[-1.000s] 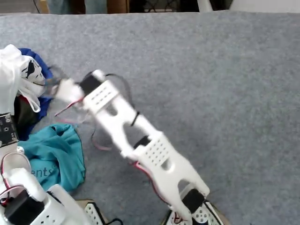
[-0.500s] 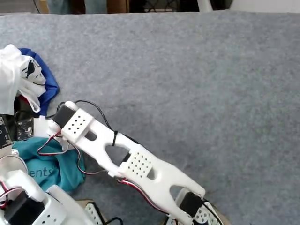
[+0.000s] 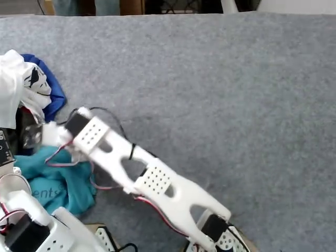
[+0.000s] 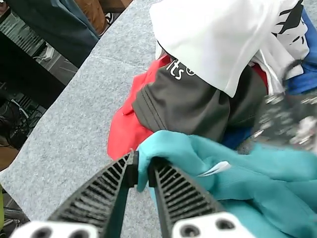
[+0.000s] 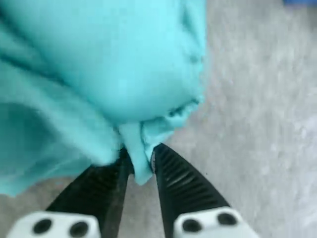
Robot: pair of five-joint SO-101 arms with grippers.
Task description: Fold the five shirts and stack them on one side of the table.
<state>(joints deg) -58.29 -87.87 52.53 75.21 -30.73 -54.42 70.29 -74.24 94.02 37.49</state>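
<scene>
Broadly, a grey table [image 3: 236,79] spreads across the high view. The right arm [image 3: 152,181] lies slantwise over its near half, running from a base at the near edge toward the left side. The left arm [image 3: 31,226] sits in the near left corner. At the left edge lies a heap of shirts, with a white shirt [image 3: 13,84] on top and a blue shirt [image 3: 52,94] beneath and beside it. The left wrist view also shows a dark grey shirt [image 4: 193,99] under the white one, and a red shirt [image 4: 124,134] below that, resting on the table. Just nearer than the heap and touching it, the teal shirt [image 3: 58,181] lies crumpled on the table, close to the left arm. The left gripper [image 4: 142,171] has its jaws closed on an edge of the teal shirt, the cloth pinched between the ridged fingers. The right gripper [image 5: 141,166] likewise pinches a small fold of the teal shirt between its jaws, with grey table showing behind it.
</scene>
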